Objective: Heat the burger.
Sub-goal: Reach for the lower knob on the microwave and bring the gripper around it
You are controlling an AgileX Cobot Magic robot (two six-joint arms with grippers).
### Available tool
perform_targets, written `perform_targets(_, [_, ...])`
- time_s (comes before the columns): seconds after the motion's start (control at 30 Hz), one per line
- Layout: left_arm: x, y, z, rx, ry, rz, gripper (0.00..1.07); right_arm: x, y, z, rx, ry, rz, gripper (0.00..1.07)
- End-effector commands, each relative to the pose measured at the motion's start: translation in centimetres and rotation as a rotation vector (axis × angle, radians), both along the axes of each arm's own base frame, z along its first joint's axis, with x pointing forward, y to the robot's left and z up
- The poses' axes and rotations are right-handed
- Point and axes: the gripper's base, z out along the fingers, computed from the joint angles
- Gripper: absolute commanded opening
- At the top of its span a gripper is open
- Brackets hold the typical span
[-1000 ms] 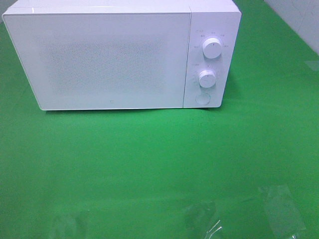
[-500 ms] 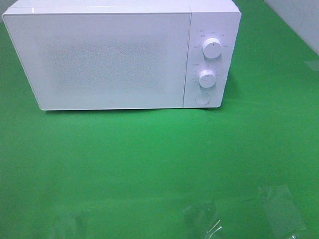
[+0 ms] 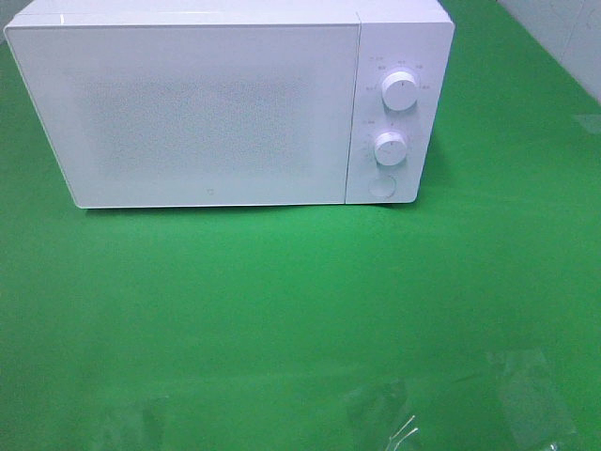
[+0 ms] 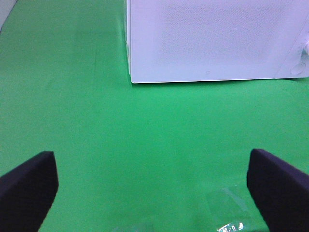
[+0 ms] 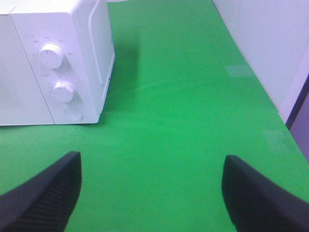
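Bright even light, soft focus, washed-out whites

Blunt, matte black wedge fingers (image 4: 29,188) on left hand (image 4: 150,157) and right hand (image 5: 152,158)

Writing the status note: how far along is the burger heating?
Done: nothing I can confirm. The microwave door is shut and no burger shows in any view. Its frosted front hides the inside, so it may or may not be loaded. In hand: nothing. The left gripper and right gripper are both open and empty over the green table. Left: unclear until the burger is found.
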Motion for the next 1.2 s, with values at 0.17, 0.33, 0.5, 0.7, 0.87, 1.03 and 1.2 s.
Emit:
perform_targets(0.17, [-0.1, 0.0, 0.0, -0.009, -0.016, 0.0, 1.0, 3.2, 0.3, -0.9, -0.002, -0.05, 0.019, 0.76])
perform_targets(0.33, [-0.1, 0.0, 0.0, -0.009, -0.016, 0.0, 1.0, 4.8, 0.5, -2.2, -0.004, -0.034, 0.03, 0.76])
perform_targets(0.5, [-0.1, 0.0, 0.0, -0.009, -0.016, 0.0, 1.0, 6.1, 0.7, -3.2, -0.001, -0.036, 0.04, 0.75])
perform_targets(0.7, [-0.1, 0.0, 0.0, -0.009, -0.016, 0.0, 1.0, 8.0, 1.0, -3.3, 0.004, -0.104, 0.059, 0.75])
perform_targets(0.87, [-0.1, 0.0, 0.0, -0.009, -0.016, 0.0, 1.0, 9.5, 1.1, -3.5, 0.005, -0.121, 0.071, 0.75])
perform_targets(1.03, [-0.1, 0.0, 0.0, -0.009, -0.016, 0.0, 1.0, 11.7, 1.4, -4.3, 0.009, -0.126, 0.085, 0.75])
perform_targets(1.2, [-0.1, 0.0, 0.0, -0.009, -0.016, 0.0, 1.0, 14.2, 1.6, -5.5, 0.002, -0.155, 0.1, 0.75])
